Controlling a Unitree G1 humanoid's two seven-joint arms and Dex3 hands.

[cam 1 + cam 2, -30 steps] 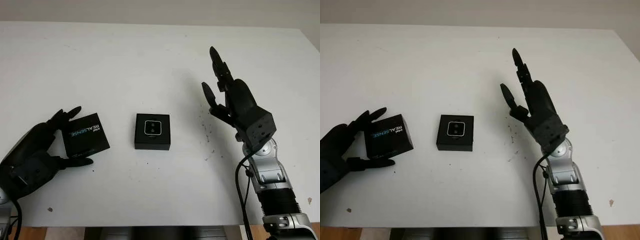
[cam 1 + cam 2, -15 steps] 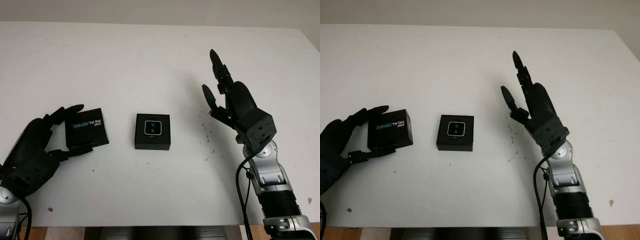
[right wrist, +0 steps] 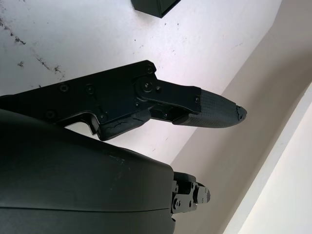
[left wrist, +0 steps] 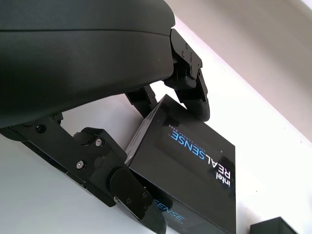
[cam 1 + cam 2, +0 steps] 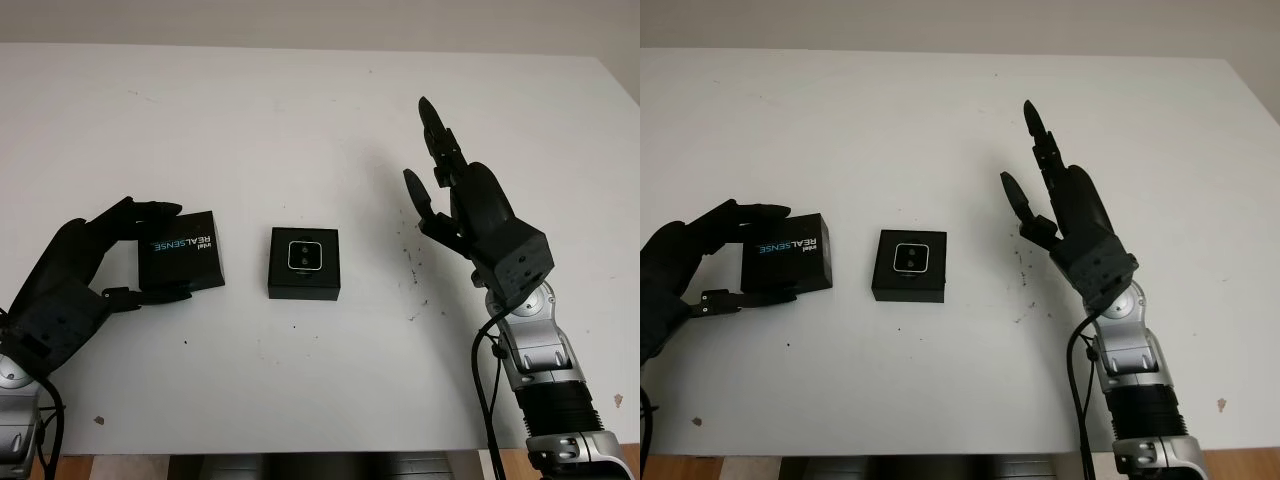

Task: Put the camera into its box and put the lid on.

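Note:
A black lid (image 5: 180, 260) printed "RealSense" is held at the left of the white table (image 5: 300, 120), still resting on the tabletop, with my left hand (image 5: 125, 255) shut on it, fingers on its far edge and thumb on its near edge. The wrist view shows the lid (image 4: 195, 170) clamped between those fingers. An open black box (image 5: 304, 263) sits in the middle of the table with the small camera (image 5: 304, 256) lying inside it, lens side up. My right hand (image 5: 450, 190) is raised above the table to the right of the box, open and holding nothing.
Small dark specks (image 5: 412, 262) mark the table between the box and the right hand. The table's front edge (image 5: 300, 447) runs along the bottom, and its right edge (image 5: 620, 100) is at the far right.
My left hand has closed on the lid and slid it a little right toward the box. The right hand has stayed in place.

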